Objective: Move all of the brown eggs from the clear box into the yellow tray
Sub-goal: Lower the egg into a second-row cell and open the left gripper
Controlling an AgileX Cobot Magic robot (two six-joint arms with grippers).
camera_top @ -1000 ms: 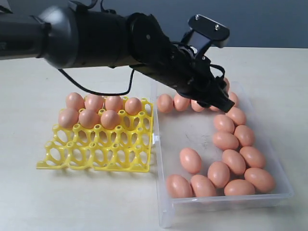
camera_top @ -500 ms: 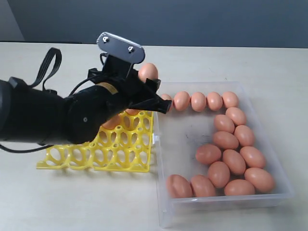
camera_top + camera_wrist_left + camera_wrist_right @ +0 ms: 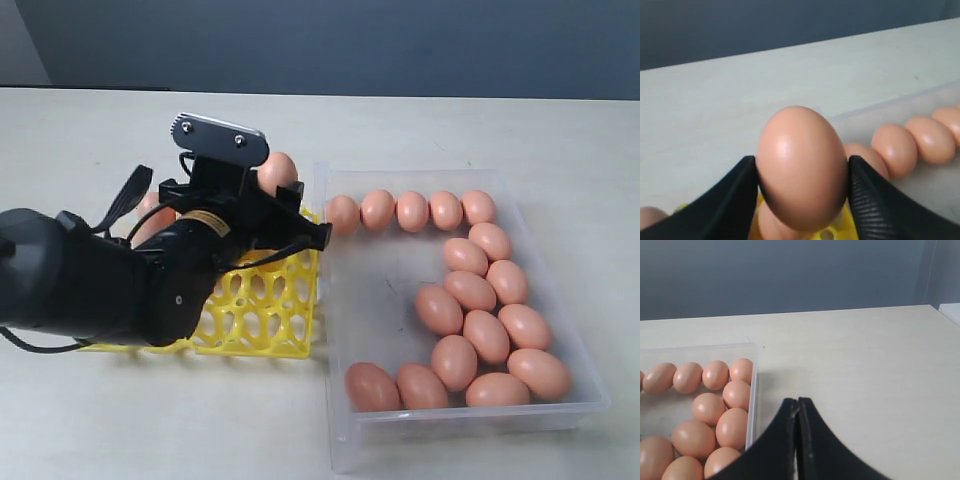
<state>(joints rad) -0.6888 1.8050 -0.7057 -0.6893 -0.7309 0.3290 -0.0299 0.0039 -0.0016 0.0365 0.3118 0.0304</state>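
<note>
My left gripper (image 3: 282,198) is shut on one brown egg (image 3: 277,170) and holds it over the far right part of the yellow tray (image 3: 265,312). In the left wrist view this egg (image 3: 800,150) sits between both black fingers (image 3: 875,200), with another egg (image 3: 769,226) and yellow lattice (image 3: 838,231) just below it. The arm hides most of the tray; one egg (image 3: 150,215) shows behind it. Several brown eggs (image 3: 466,256) lie along the far, right and near sides of the clear box (image 3: 385,275). My right gripper (image 3: 798,403) is shut and empty, over bare table beside the box wall (image 3: 752,400).
The box stands directly right of the tray, their edges nearly touching. The pale table (image 3: 90,130) spreads round both. The left arm's black body (image 3: 90,285) and its cable (image 3: 128,195) cover the tray's left half.
The left arm has swung from the far side of the box to the tray with an egg in its fingers and come lower. One loose egg in the box has rolled.
</note>
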